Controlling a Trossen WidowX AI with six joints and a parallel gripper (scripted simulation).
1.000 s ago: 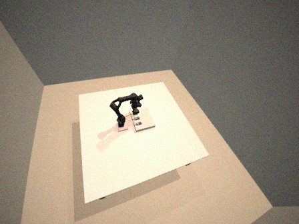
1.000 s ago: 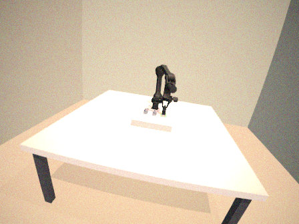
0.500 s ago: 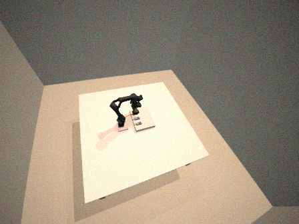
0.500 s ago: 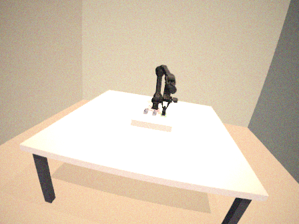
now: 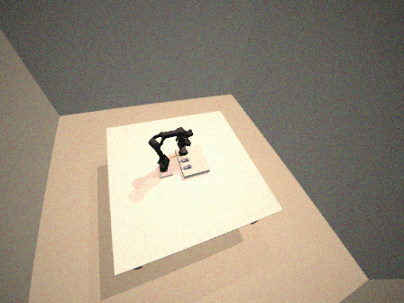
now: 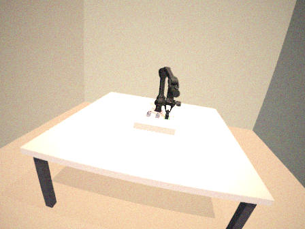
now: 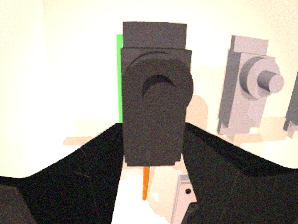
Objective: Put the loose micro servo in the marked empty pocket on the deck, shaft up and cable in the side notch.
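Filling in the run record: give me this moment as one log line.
phase: carrying servo to pocket | gripper: shut on servo | servo: above deck, over green pocket mark | seated: no | released: no

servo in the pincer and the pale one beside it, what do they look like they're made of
The held servo: dark grey, matte, probably moulded plastic; flat blocky faces, no glints. The pincer is shut on it. The seated servo: pale grey with a lilac tint, likewise matte and plastic-looking, with a rounded shaft boss. The pictures are too coarse to rule out painted metal.

three micro servos point(image 7: 154, 106), one deck point(image 5: 200, 164)
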